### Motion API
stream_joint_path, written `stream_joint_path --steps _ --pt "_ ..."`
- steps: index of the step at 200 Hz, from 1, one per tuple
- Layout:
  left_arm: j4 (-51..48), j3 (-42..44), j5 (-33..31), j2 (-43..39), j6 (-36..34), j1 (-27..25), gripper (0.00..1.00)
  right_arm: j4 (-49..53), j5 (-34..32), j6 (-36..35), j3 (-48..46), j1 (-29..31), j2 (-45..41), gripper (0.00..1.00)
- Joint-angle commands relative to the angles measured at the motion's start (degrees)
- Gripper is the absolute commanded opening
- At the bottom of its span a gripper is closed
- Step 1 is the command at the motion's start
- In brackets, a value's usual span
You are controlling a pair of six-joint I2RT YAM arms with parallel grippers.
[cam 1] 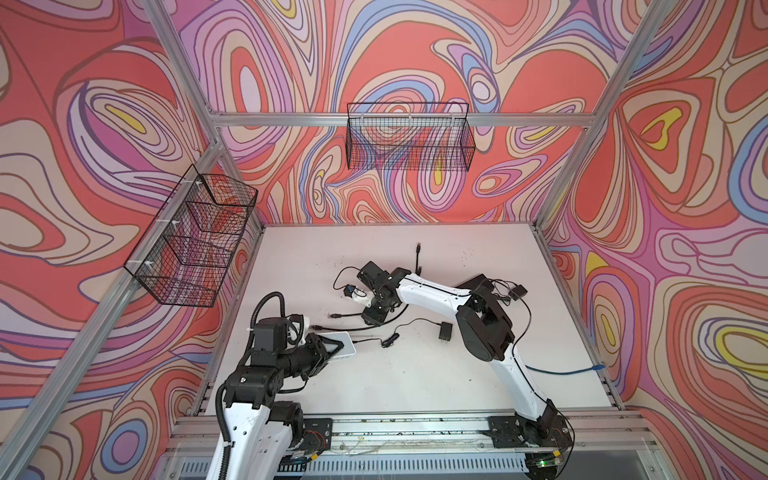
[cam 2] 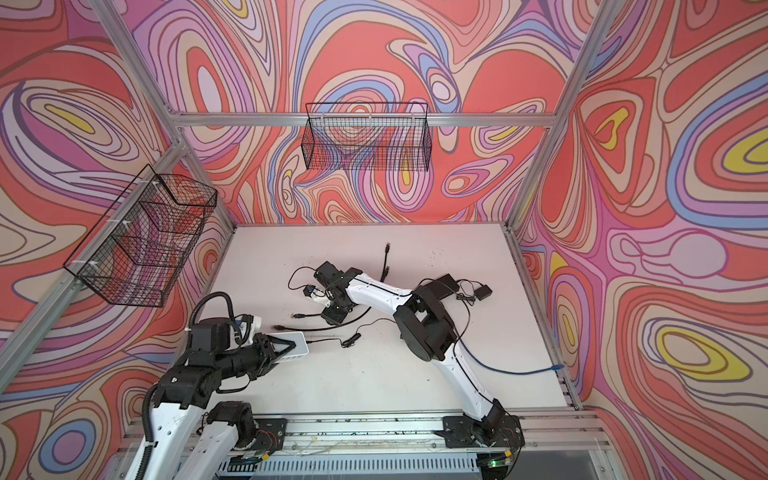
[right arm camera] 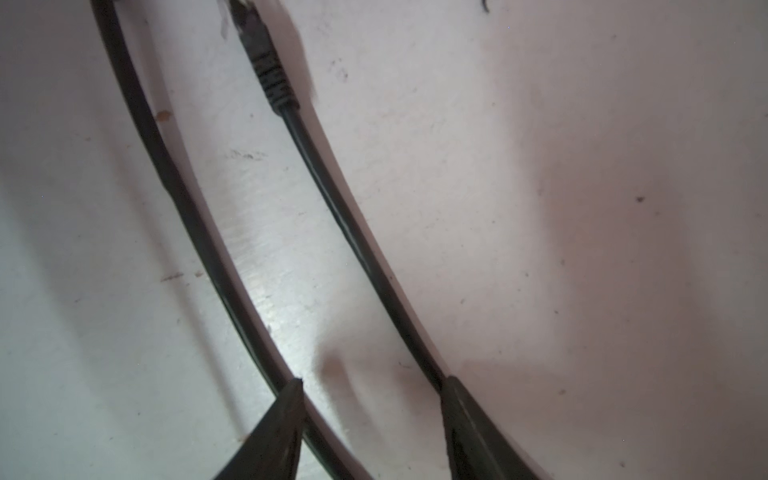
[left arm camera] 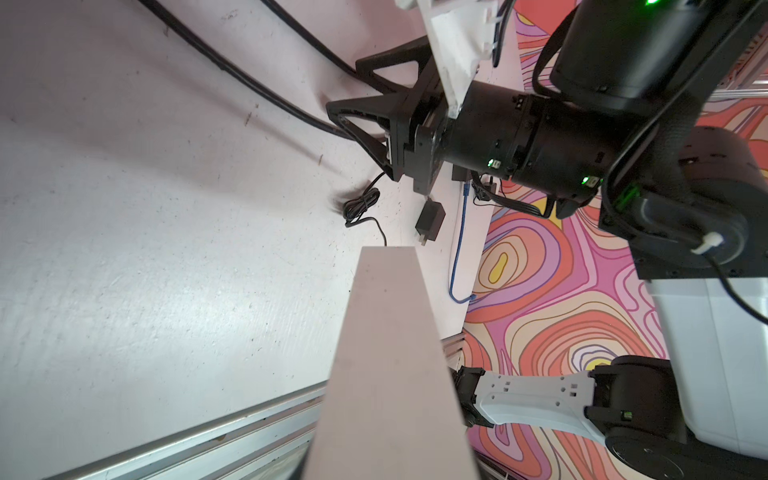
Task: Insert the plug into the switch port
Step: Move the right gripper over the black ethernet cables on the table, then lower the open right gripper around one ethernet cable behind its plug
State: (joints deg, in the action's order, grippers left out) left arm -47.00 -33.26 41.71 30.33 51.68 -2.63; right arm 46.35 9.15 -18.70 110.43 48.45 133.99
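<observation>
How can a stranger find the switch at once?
Look at the front left of the table, where the left gripper reaches. The switch is the flat box held in that gripper. It alone is white; the cables and adapters nearby are black.

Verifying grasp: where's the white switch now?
In both top views the white switch is near the table's left edge, clamped in the left claw, black plug just beyond.

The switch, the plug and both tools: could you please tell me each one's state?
switch, held by the left tool.
left tool, shut on the switch.
right tool, open, nothing gripped.
plug, loose on the table, not inserted.
</observation>
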Motion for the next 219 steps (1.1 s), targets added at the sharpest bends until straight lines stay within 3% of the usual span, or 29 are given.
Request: stream_joint_path --steps 1,84,133,167,219 --pt "-2.68 0.55 -0.64 -0.96 0.53 0.31 0.12 0.42 0.68 -0.89 3.54 0.51 2.42 0.55" --pt "-3.81 -0.25 -1.11 -1.67 -0.09 0.27 0.12 1.02 3.02 -0.52 9.07 1.35 7.13 0.54" --pt "-3.29 -0.66 -0.85 -1.63 0.0 0.26 0.12 -1.47 -0.51 -0.11 7.34 1.0 6.63 0.38" --pt "-3.88 -1.06 -1.01 -1.84 -0.18 0.28 0.12 -1.7 -0.22 0.37 7.08 -0.73 6.63 0.24" --pt "-3.12 -0.54 -0.8 -1.52 0.08 0.26 0.13 -4.41 2.57 2.41 3.21 -6.38 5.29 0.12"
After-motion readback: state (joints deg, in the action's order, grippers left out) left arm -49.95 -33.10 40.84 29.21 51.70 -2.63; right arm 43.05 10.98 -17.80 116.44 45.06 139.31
